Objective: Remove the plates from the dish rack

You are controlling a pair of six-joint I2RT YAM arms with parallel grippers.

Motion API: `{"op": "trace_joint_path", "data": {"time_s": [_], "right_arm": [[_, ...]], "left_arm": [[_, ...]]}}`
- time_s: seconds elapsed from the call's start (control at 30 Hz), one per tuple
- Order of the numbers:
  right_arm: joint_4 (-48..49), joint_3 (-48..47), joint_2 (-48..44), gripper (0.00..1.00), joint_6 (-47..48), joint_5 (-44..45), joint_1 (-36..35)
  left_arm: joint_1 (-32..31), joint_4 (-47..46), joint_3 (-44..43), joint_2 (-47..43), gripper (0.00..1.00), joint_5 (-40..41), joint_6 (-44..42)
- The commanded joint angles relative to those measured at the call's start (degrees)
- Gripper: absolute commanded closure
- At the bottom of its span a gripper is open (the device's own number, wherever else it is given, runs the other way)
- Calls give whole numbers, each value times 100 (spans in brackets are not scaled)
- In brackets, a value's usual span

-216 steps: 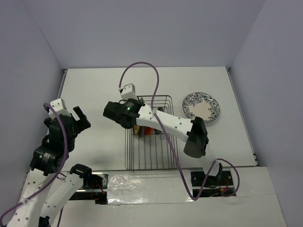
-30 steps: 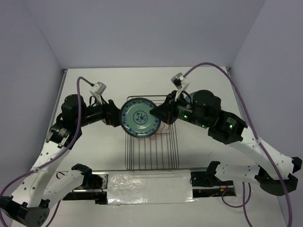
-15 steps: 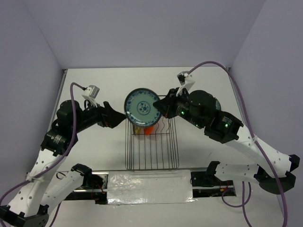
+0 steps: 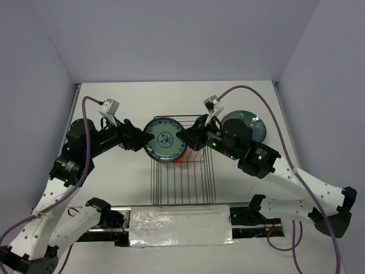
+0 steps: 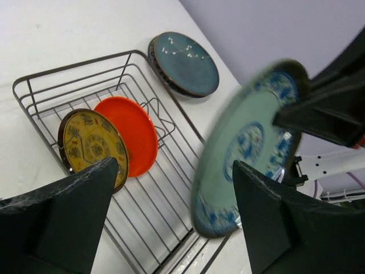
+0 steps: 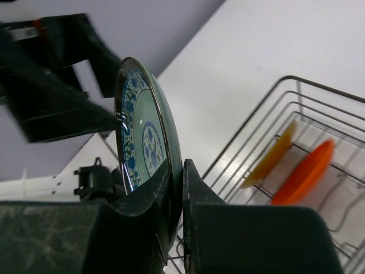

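Note:
A pale blue patterned plate (image 4: 164,140) hangs on edge above the far end of the dish rack (image 4: 182,188). My right gripper (image 4: 182,137) is shut on its right rim; in the right wrist view the rim (image 6: 171,142) is pinched between the fingers of the right gripper (image 6: 177,166). My left gripper (image 4: 139,140) stands open at the plate's left edge. In the left wrist view the blurred plate (image 5: 245,142) reaches into the gap of the left gripper (image 5: 174,171) without touching either finger. A yellow plate (image 5: 94,142) and an orange plate (image 5: 130,134) stand in the rack (image 5: 171,188).
A dark teal speckled plate (image 4: 251,124) lies flat on the table right of the rack, partly under my right arm; it also shows in the left wrist view (image 5: 185,63). White walls close the table at the back and sides.
The right gripper has carried the patterned plate up. The left gripper has moved right until its open fingers are at the plate's left edge.

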State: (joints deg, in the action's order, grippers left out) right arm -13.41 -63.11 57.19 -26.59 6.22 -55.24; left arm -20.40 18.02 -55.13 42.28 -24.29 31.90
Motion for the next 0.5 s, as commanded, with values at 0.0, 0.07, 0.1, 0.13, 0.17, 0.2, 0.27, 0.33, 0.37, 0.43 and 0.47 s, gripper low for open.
{"op": "trace_joint_path", "data": {"time_s": [0.0, 0.07, 0.1, 0.13, 0.17, 0.2, 0.27, 0.33, 0.37, 0.43, 0.47], "right_arm": [[1323, 141, -138, 100, 154, -1182, -4], [1534, 27, 28, 100, 102, -1324, -13], [1578, 10, 203, 100, 49, -1368, -21], [1657, -17, 283, 100, 22, -1404, -13], [1675, -17, 354, 97, -4, -1395, -21], [1658, -26, 467, 90, -22, -1343, -13], [1422, -26, 504, 51, -100, -846, 13], [582, -43, 451, 25, -591, 415, 170], [167, -52, 416, 19, -845, 816, 259], [-574, 88, 197, 18, -1357, 1222, 619], [-592, 210, 57, 18, -1384, 1302, 716]], "left_arm": [[-25, -115, -94, 157, 7, -110, 0], [-25, -237, -77, 245, 30, -468, 35], [-25, -359, -59, 289, 39, -636, 123], [-25, -613, -7, 315, 52, -786, 167], [-16, -720, 3, 324, 79, -918, 220], [-25, -773, -6, 316, 90, -919, 264], [-16, -504, -111, 255, 100, -161, 273], [-8, 196, -338, 219, 100, 842, 352], [10, 506, -471, 306, 100, 1395, 509], [62, 1130, -954, 499, 100, 2908, 720], [193, 1577, -1129, 770, 100, 3252, 913]]}}
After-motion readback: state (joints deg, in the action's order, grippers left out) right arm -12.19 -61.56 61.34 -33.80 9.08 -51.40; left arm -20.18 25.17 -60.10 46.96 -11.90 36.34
